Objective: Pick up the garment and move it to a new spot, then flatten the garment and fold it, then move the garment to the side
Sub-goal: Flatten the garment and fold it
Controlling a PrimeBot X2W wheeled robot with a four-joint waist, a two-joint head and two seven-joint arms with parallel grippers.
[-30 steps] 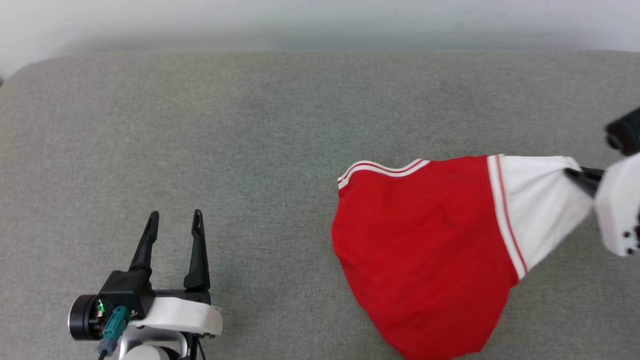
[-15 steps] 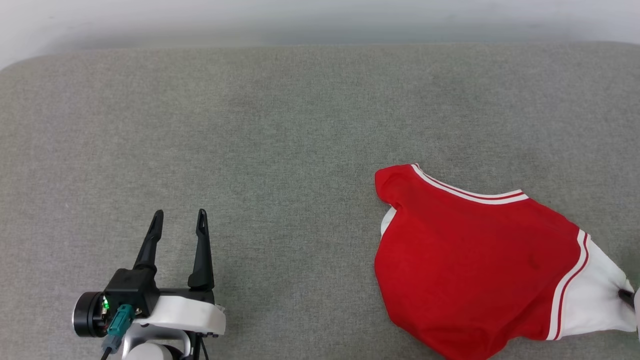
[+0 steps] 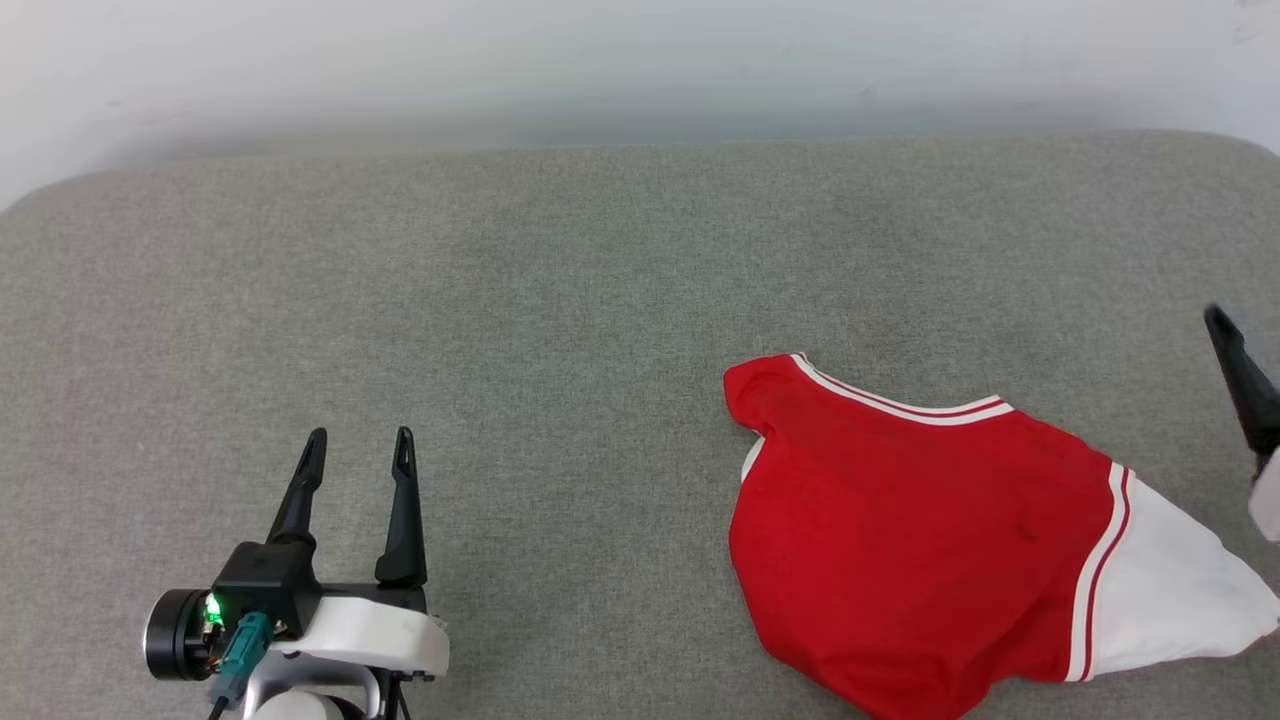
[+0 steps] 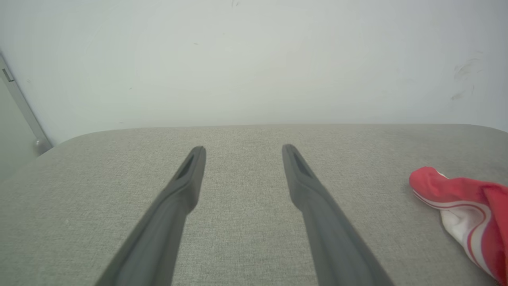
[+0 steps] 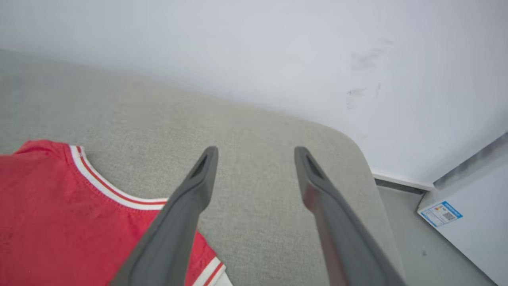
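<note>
The garment [image 3: 920, 530], a red T-shirt with white sleeves and striped trim, lies loosely bunched on the grey padded surface [image 3: 560, 300] at the lower right. Its left shoulder end [image 4: 456, 194] appears at the right edge of the left wrist view. In the right wrist view the red body and striped collar [image 5: 59, 206] lie left of my right gripper [image 5: 256, 153], which stands open above bare surface, holding nothing. One right finger [image 3: 1240, 380] pokes in at the right edge, apart from the white sleeve [image 3: 1170, 590]. My left gripper [image 3: 358, 442] rests open at the lower left, far from the shirt.
A pale wall [image 3: 640, 60] runs behind the surface. The surface's rounded right corner [image 5: 357, 155] drops to a floor with a white panel carrying a blue label [image 5: 440, 212]. A grey door frame [image 4: 20, 107] stands at the far left.
My right gripper has let go of the white sleeve, opened and lifted away. The shirt, dragged rightward earlier, now lies at rest. The head camera has tilted slightly.
</note>
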